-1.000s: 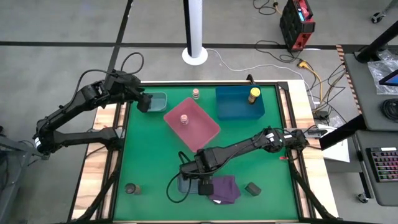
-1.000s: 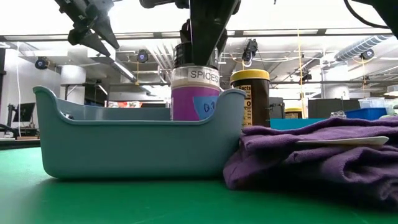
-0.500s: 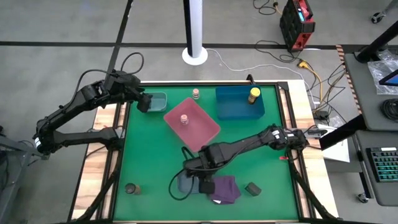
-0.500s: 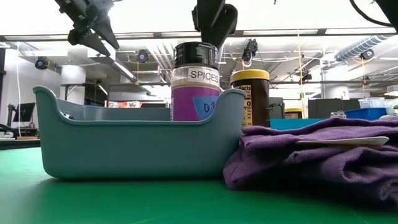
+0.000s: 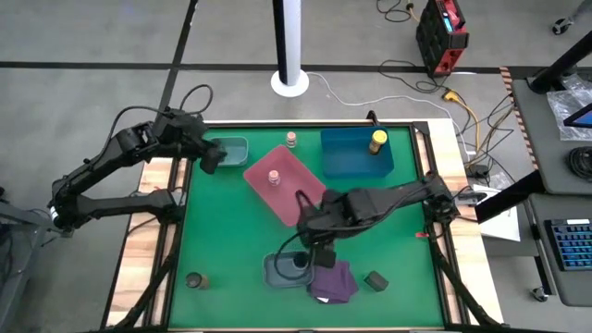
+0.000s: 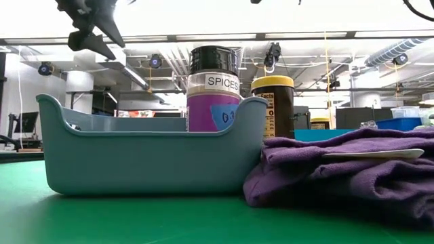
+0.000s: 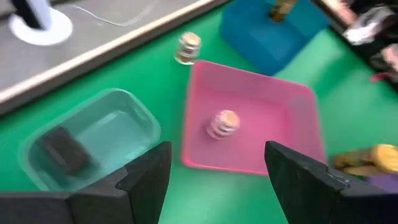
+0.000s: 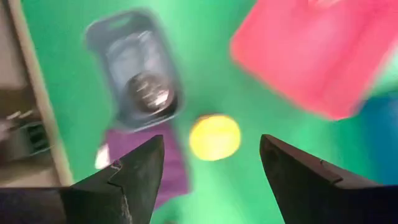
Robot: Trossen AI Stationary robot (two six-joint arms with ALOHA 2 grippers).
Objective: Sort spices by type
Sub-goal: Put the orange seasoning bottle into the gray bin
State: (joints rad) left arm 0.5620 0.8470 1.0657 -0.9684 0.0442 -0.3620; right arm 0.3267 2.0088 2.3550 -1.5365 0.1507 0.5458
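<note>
A dark-lidded spice jar (image 6: 213,88) labelled SPICES stands in the grey tray (image 5: 276,275). A yellow-lidded jar (image 8: 214,137) stands on the table between that tray and the purple cloth (image 5: 335,282). My right gripper (image 8: 211,168) hovers open above them, holding nothing. My left gripper (image 7: 217,168) is open in the air beside the teal tray (image 7: 93,134), which holds a dark jar (image 7: 62,146). One pink jar (image 5: 274,177) stands in the pink tray (image 5: 301,199), another (image 5: 291,139) on the table behind it. A yellow jar (image 5: 377,141) stands in the blue tray (image 5: 347,157).
A dark jar (image 5: 194,279) stands near the table's near-left corner. Another dark jar (image 5: 375,279) lies on its side right of the purple cloth. Bare green table shows in the left middle and along the right side. A white pole stands beyond the far edge.
My right gripper has let go of the dark-lidded jar's lid, risen straight up out of the low view and drawn back toward the table's middle. The jar stays upright in the grey tray. My left gripper has shifted slightly away from the teal tray.
</note>
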